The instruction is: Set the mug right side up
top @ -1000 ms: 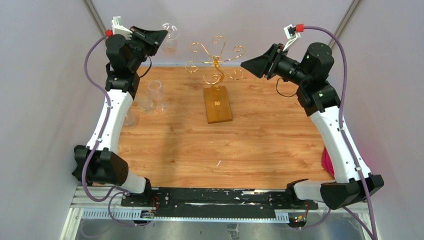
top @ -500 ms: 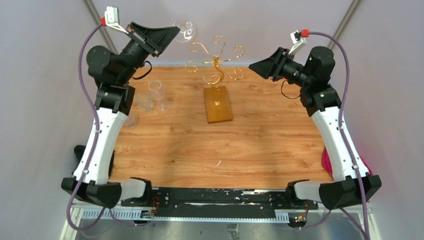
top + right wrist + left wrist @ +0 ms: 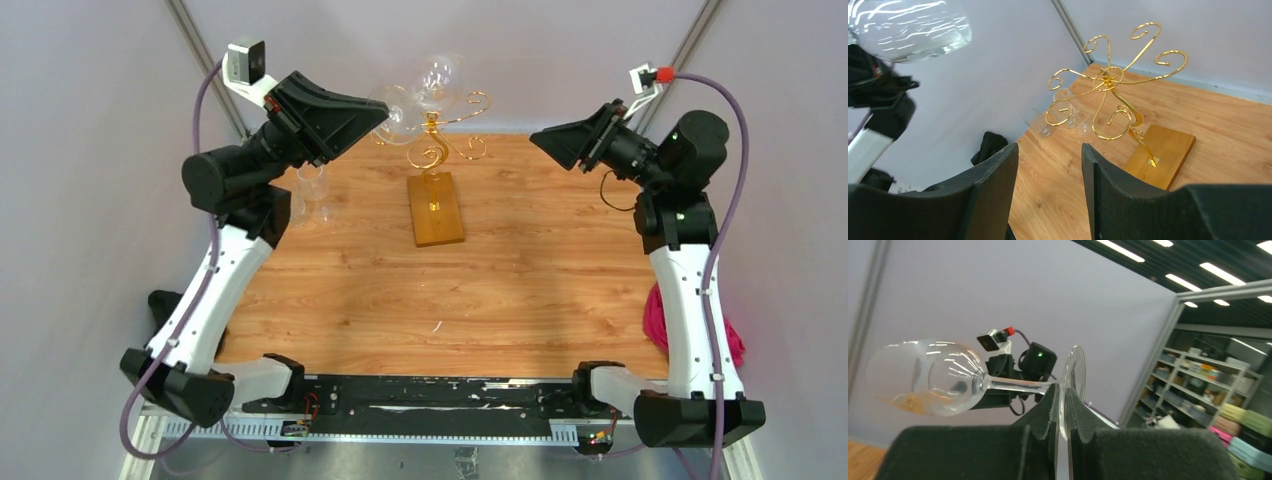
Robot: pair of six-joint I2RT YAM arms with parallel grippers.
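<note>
No mug shows in any view; the thing in hand is a clear stemmed glass (image 3: pixel 434 78). My left gripper (image 3: pixel 380 112) is shut on the glass's round foot (image 3: pixel 1075 374) and holds it high in the air, lying sideways, with the stem level. Its bowl (image 3: pixel 923 377) points away from the fingers and hangs over the top of the gold rack. The bowl also shows at the top left of the right wrist view (image 3: pixel 908 25). My right gripper (image 3: pixel 542 138) is open and empty, raised at the far right and facing the rack, jaws well apart (image 3: pixel 1050 150).
A gold wire rack with curled hooks (image 3: pixel 432 125) stands on a wooden block (image 3: pixel 436 208) at the back middle; it also shows in the right wrist view (image 3: pixel 1108 85). Several clear glasses (image 3: pixel 312 190) stand at the far left. A pink cloth (image 3: pixel 655 325) lies at the right edge.
My left arm has risen and swung right, carrying the glass from the far left corner to above the gold rack. My right arm has drawn back to the right.
</note>
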